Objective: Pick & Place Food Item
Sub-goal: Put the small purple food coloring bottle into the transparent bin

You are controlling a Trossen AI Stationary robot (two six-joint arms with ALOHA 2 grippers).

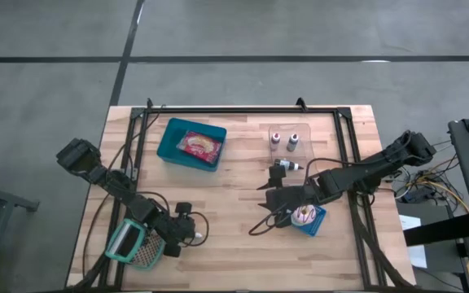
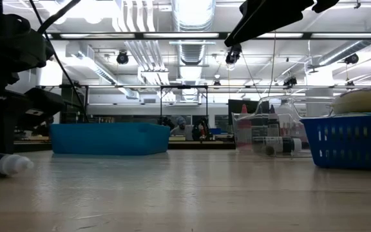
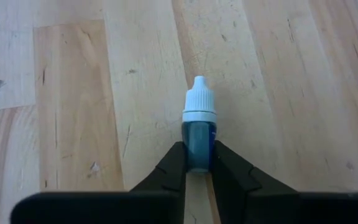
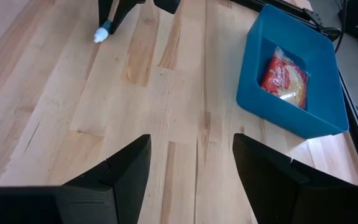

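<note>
Between the left gripper's [image 3: 197, 167] two dark fingers [image 3: 169, 171], a small dropper bottle [image 3: 199, 127] with a white cap is lying on the wooden table [image 1: 243, 203], near the front left of the board in the high view. The jaws are closing onto its dark blue body and, in the left wrist view, are pressing against both sides, so the grasp looks made or all but made. The pick-up step is in hand; the bottle is not yet lifting. Next, I judge, the arm needs to raise it straight up without letting the slim, rounded body roll or slip, then carry it toward a container, perhaps the blue bin [image 1: 192, 145] holding a red food packet [image 1: 199, 146], or the clear tray [image 1: 290, 142] with other bottles.

The left arm is reaching low and forward from the table's left edge, wrist close to the surface. The right gripper [image 4: 191, 165] is hovering partly open and empty above mid-table, beside a small blue basket [image 1: 309, 218].
</note>
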